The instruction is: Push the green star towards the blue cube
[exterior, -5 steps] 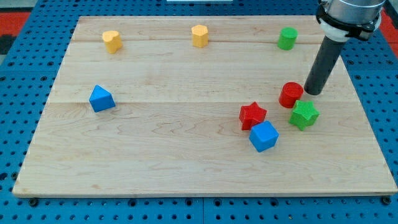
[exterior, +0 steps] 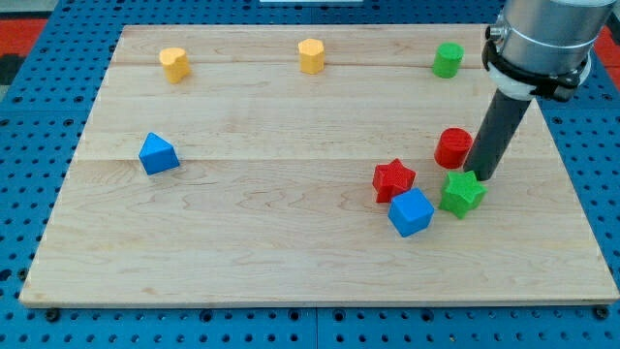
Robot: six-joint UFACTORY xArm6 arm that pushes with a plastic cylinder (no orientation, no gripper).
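The green star (exterior: 463, 194) lies on the wooden board at the view's lower right. The blue cube (exterior: 411, 212) sits just to its left, a small gap between them. My tip (exterior: 480, 177) is at the star's upper right edge, touching or nearly touching it. The rod rises from there toward the view's top right. A red star (exterior: 393, 179) sits just above the blue cube. A red cylinder (exterior: 452, 148) stands just left of the rod.
A green cylinder (exterior: 447, 60) stands at the view's top right. Two yellow blocks (exterior: 174, 64) (exterior: 311, 55) stand along the top edge. A blue pyramid-like block (exterior: 158, 154) lies at the left. The board's right edge (exterior: 572, 174) is close to the rod.
My tip has moved down the view from beside the red cylinder to the green star. The green star has shifted left and down, closer to the blue cube.
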